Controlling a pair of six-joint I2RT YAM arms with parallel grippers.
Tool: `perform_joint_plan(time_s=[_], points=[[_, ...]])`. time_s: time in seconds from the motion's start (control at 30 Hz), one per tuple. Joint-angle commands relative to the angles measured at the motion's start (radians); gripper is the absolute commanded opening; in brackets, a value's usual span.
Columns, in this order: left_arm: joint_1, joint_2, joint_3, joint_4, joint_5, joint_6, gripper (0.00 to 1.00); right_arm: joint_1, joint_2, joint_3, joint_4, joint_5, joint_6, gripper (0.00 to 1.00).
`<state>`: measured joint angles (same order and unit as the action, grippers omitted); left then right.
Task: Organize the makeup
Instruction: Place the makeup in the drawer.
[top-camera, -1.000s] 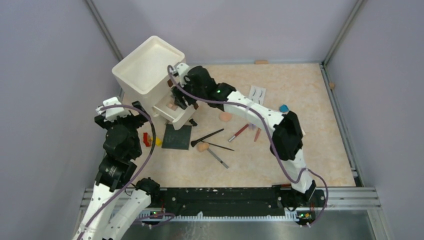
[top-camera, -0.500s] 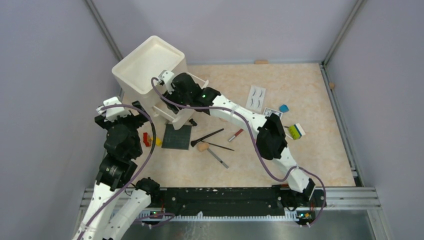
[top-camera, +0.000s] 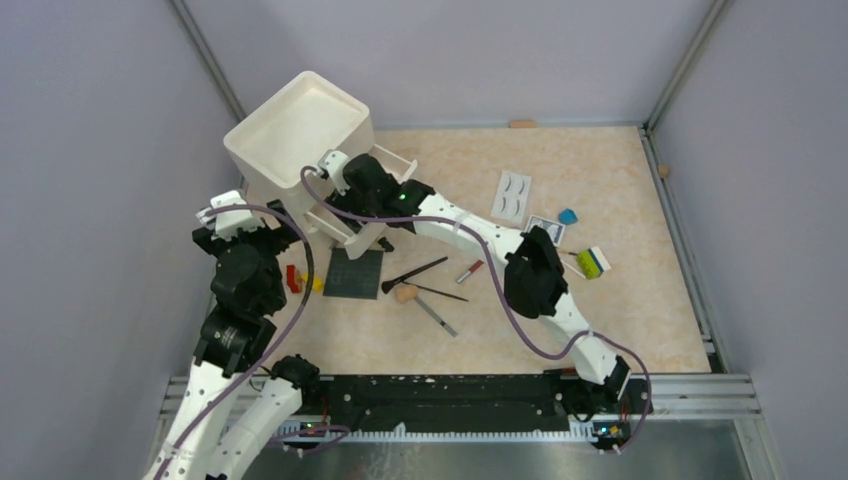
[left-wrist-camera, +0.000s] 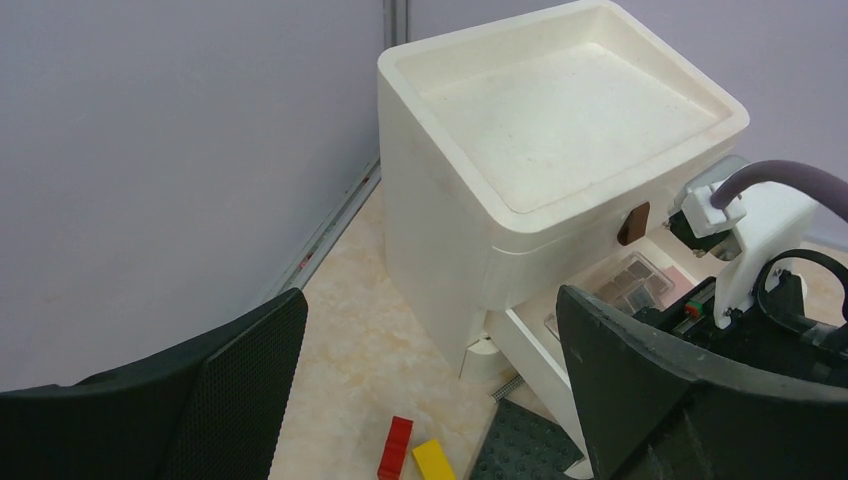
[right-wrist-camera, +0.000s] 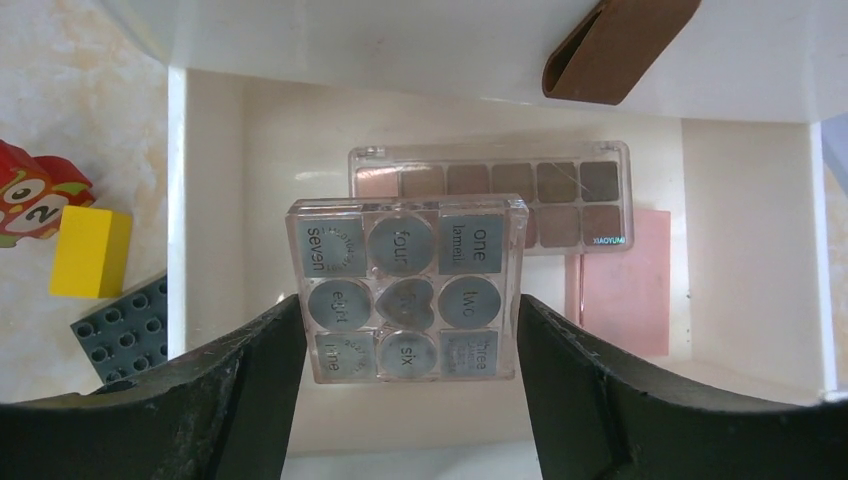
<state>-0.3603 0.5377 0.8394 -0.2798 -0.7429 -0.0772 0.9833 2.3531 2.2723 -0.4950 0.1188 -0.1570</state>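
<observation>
We found the right gripper (right-wrist-camera: 410, 310) at the open drawer (right-wrist-camera: 215, 200) of the white square cabinet (top-camera: 300, 140). Its black fingers (right-wrist-camera: 250, 400) flanked a clear square palette of grey pans (right-wrist-camera: 408, 290); we could not tell whether they pinched it. This palette overlapped a long brown eyeshadow palette (right-wrist-camera: 560, 180) beside a pink square compact (right-wrist-camera: 625, 285), both in the drawer. The left gripper (left-wrist-camera: 430, 370) was spread wide, holding nothing. A white false-eyelash card (top-camera: 514, 194) and thin dark brushes (top-camera: 414, 273) lay on the beige tabletop (top-camera: 600, 160).

Clear grey-panned palette (right-wrist-camera: 407, 290) apparently rests atop brown palette (right-wrist-camera: 585, 190).
</observation>
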Motion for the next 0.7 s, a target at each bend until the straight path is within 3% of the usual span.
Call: perform_joint_plan(time_s=[0.0, 0.4, 0.67], points=[[0.008, 0.028, -0.004, 0.041, 0.031, -0.002, 0.99, -0.003, -0.038, 0.048, 0.04, 0.018, -0.002, 0.73], [0.014, 0.067, 0.006, 0.029, 0.066, -0.012, 0.99, -0.005, -0.163, 0.031, 0.035, 0.022, 0.04, 0.82], [0.015, 0.153, 0.03, 0.006, 0.165, -0.015, 0.99, -0.038, -0.403, -0.262, 0.11, 0.157, 0.167, 0.82]])
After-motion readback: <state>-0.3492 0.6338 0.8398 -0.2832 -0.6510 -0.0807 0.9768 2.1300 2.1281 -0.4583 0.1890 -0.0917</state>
